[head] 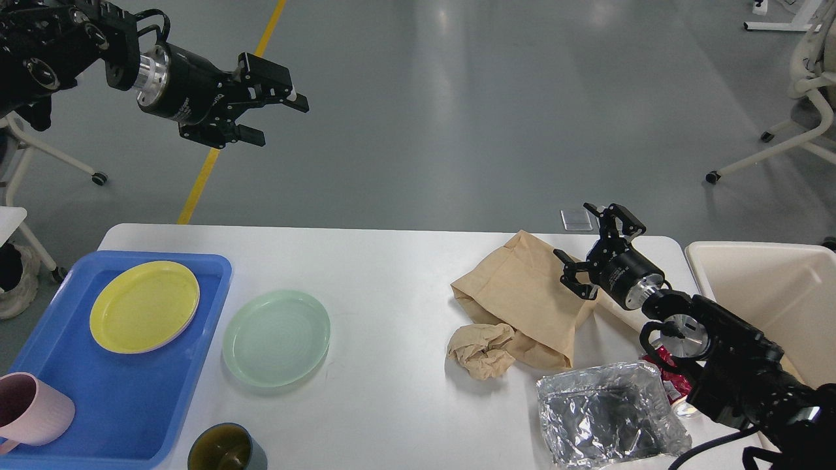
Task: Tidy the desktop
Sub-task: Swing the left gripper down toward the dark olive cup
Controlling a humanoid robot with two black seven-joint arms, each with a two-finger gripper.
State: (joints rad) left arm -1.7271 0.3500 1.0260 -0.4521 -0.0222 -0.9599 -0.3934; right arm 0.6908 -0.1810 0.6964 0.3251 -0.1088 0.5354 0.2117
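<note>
The white desk (392,274) filled the lower view before us. On its left sat a blue tray (196,365) holding a yellow plate (144,306) and pink cup (32,408); a green plate (276,338) lay just beside it. A brown paper bag (522,294) lay right of centre, foil container (607,414) near it. Our right claw (588,245) hovered released over the bag's edge; our left claw (277,117) hung released above the floor.

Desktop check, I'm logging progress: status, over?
Left gripper open, raised. Right gripper open over paper bag. Desktop still cluttered: green plate, foil tray.
</note>
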